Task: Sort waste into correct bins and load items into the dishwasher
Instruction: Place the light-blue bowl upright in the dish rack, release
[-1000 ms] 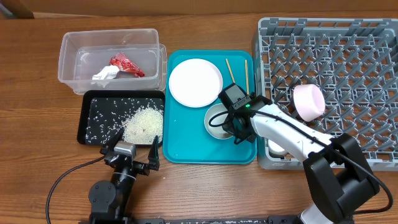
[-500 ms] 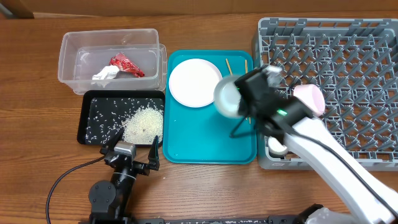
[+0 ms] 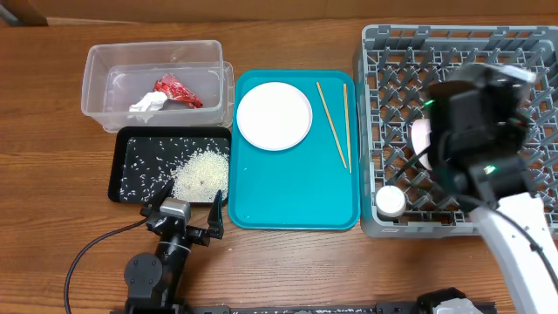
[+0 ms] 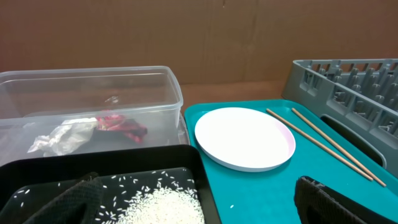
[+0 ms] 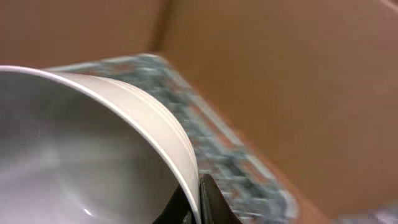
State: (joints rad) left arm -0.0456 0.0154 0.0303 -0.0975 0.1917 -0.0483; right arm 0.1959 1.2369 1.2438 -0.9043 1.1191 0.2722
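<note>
We hold a bowl (image 5: 81, 155) by its rim in the closed right gripper (image 5: 198, 200) above the rack (image 3: 488, 52) at right, left gripper (image 3: 185, 215) open and empty at bottom left; wrapper (image 3: 177, 90), tissue (image 3: 146, 105) and rice (image 3: 200, 173) are binned at left, plate (image 3: 274, 116) and chopsticks (image 3: 333, 124) wait on the tray (image 3: 296, 192).

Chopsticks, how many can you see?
2. Both lie on the teal tray, right of the white plate: the slanted chopstick nearer the plate, the straighter chopstick by the tray's right edge. Part of the grey rack is covered, so more could hide there.
</note>
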